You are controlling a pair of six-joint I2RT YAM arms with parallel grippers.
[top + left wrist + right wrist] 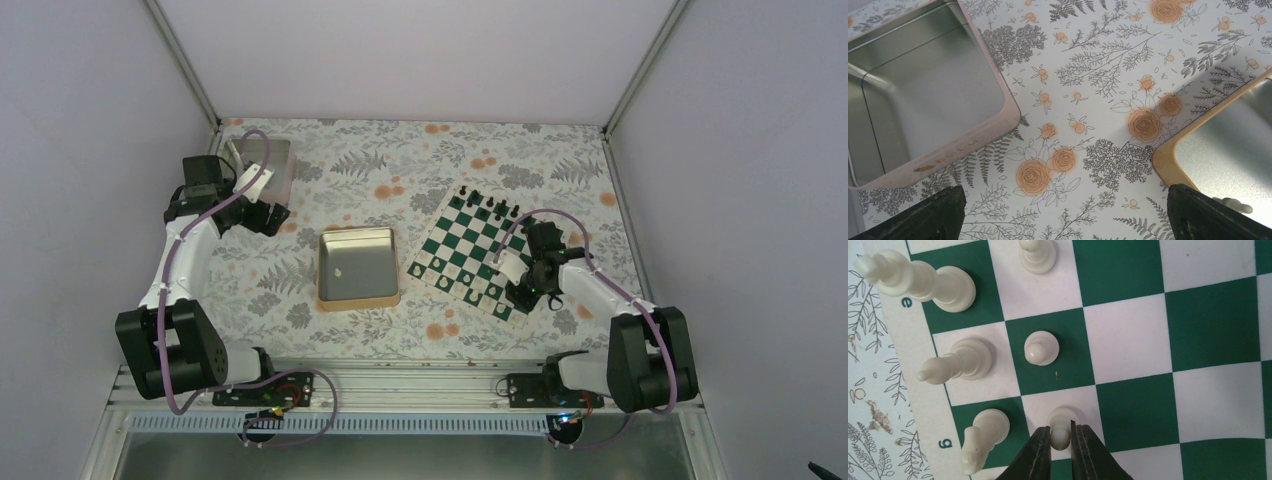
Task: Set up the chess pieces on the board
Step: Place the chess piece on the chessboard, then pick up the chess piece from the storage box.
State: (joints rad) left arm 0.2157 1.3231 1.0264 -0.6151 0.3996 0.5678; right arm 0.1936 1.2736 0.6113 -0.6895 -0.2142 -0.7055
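So, top view: right gripper (528, 285) sits low over the chessboard (455, 240), near-right edge. Floral tablecloth (400, 170), white-walled booth.

Left wrist: left gripper (1063, 220) spread wide, holding nothing, between pink tray (998, 125) and gold tin (1168, 155).

Right wrist: jaws pinch a white pawn (1062, 416) on its white square, knight (980, 437) adjacent. I'd open evenly and lift straight up, since the neighbours are close.

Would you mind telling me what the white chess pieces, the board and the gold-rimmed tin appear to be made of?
The chess pieces are probably moulded plastic: cream, smooth, with a soft sheen. The board looks like a thin printed vinyl or paper mat, matte and lying flat. The tin is metal, judging by its dull grey reflective floor and gold-coloured rim.
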